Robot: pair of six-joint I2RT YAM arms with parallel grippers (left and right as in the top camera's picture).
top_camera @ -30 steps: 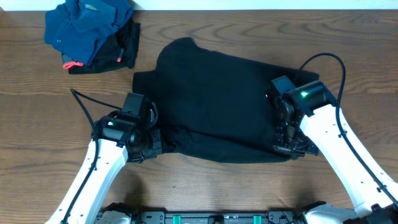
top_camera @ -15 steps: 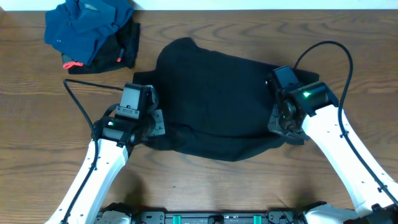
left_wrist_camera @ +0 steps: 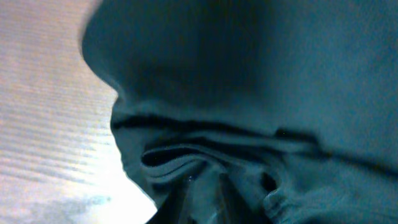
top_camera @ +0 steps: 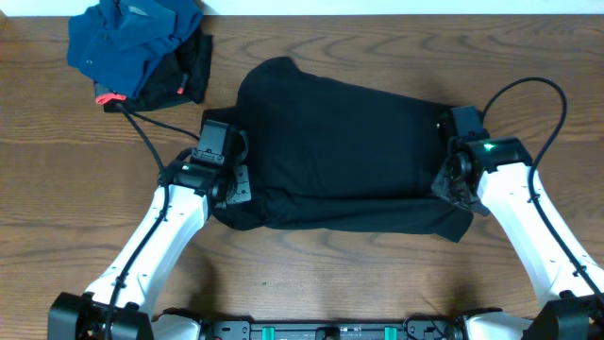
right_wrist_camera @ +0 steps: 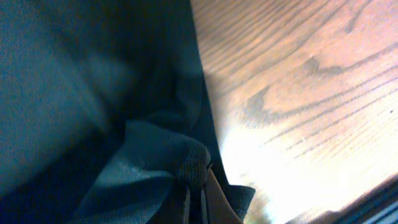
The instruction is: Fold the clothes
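Right gripper (right_wrist_camera: 194, 190) was clamped tight on a bunched edge of the black garment (right_wrist_camera: 74, 93), with cloth pinched between the jaws and bare table (right_wrist_camera: 298, 93) just beside. In the overhead view it sat at the garment's right edge, near the lower right corner.

Left gripper (top_camera: 230, 185) was at the garment's left edge, by the lower left corner, held above the table. The wrist view showed folds gathered right at its jaws, but it was dark and blurred. They stood slightly apart; couldn't tell whether they were moving.

The garment lay mid-table between the two grippers, spread mostly flat. Its lower hem was rumpled and its upper left end rounded.

Dark blue garment (top_camera: 132, 42) was crumpled well up and left of the black garment, on top of a small black piece (top_camera: 192, 76) with red-pink tags. Left arm's cable (top_camera: 146, 137) ran between that pile and the black garment's left edge.
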